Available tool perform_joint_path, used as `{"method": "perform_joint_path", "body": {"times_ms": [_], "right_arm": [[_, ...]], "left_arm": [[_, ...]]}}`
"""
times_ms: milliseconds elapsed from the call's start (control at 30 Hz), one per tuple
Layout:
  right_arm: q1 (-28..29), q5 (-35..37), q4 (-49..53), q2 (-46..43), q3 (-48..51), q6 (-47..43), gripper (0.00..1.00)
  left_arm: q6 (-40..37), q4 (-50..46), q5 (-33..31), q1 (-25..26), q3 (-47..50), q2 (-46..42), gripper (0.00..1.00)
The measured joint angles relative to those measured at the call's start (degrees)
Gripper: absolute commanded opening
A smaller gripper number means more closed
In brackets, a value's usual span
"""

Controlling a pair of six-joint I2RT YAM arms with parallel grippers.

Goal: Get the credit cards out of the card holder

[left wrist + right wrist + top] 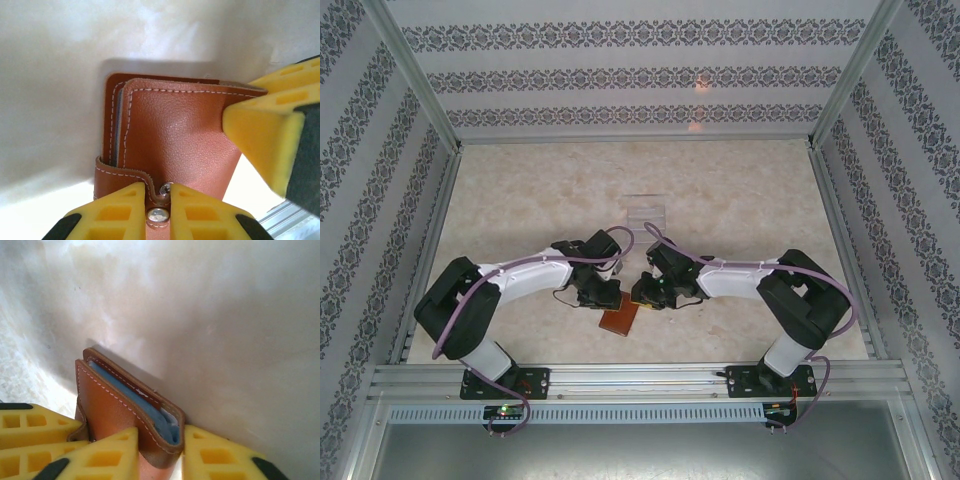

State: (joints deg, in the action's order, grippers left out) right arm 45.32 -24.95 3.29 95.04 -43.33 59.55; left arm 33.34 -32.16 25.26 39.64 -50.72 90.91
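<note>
Card holder [175, 130] between left gripper [158, 202] and right gripper [160, 447].

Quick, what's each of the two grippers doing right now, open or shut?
Left gripper: jaws closed, pinching the card holder.
Right gripper: jaws still closing on the card holder at another edge.

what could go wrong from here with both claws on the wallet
1. The left claw pinches only the closing tab; a pull may slip off or strain it.
2. The right claw is closing on the card holder at a corner, across its pockets, which may pinch them shut.
</note>
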Motion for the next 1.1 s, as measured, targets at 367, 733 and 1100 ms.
{"method": "perform_joint_path", "body": {"times_ms": [367,733,1100], "right_arm": [[-4.9,-0.2,7.7,-1.9,-2.5,-6.9,0.12],[-4.8,7.3,23.5,-0.3,-12.6,-14.3,0.34],[2.6,18.6,36.9,0.1,-22.0,-14.4,0.62]], "left_arm": [[5.2,9.7,7.2,-4.8,8.4,-6.1,0.12],[12.5,25.6,15.5,-9.4,19.8,-7.6,0.09],[16.9,34.6,19.2,-11.3,25.8,-7.6,0.07]]}}
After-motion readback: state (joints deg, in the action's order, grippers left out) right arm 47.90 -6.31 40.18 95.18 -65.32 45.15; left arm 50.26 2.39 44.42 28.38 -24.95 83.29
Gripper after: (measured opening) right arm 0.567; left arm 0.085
